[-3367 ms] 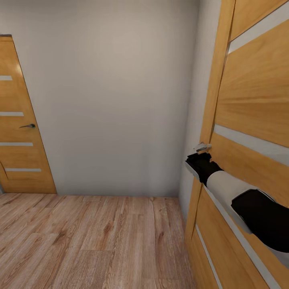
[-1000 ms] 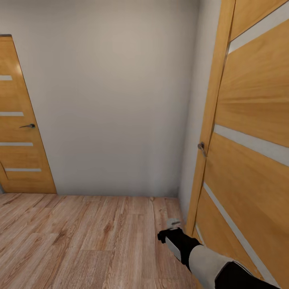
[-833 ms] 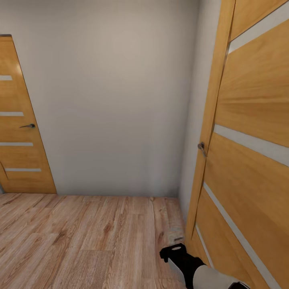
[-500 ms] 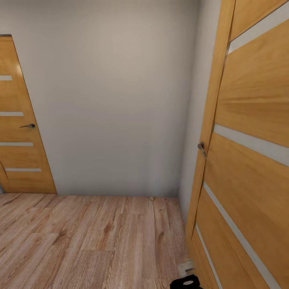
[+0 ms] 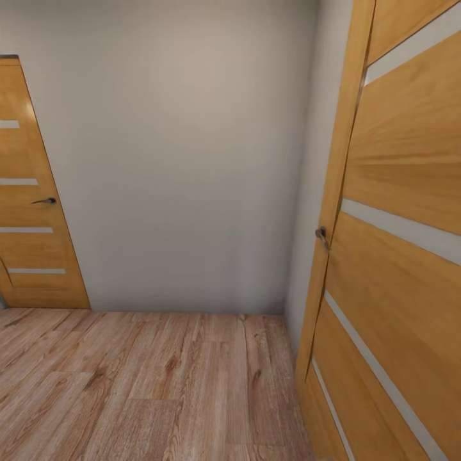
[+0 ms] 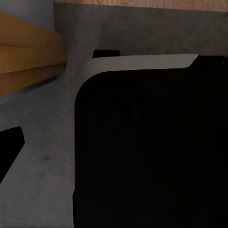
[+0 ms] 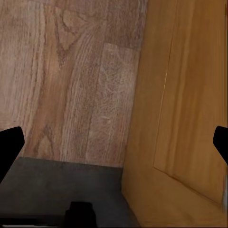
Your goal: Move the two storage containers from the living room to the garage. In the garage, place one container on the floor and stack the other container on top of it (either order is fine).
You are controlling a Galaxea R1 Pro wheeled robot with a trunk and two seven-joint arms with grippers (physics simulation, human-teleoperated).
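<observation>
In transit: wood door (image 5: 397, 256) with handle (image 5: 321, 235) at right, plank floor (image 5: 147, 384) ahead. Containers not in sight. My right claw (image 7: 114, 142) wide open, empty; left claw: cannot tell. Judgement: bins rigid, light; grip a wall rim.

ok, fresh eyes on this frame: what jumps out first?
The big orange wooden door fills the right of the head view, wide open, with pale stripes and a small metal handle at its near edge. A matching closed door stands at far left, across a bare grey-white wall. Light wood plank floor runs below. In the right wrist view, the right gripper's dark fingertips are spread wide over floor and door.
</observation>
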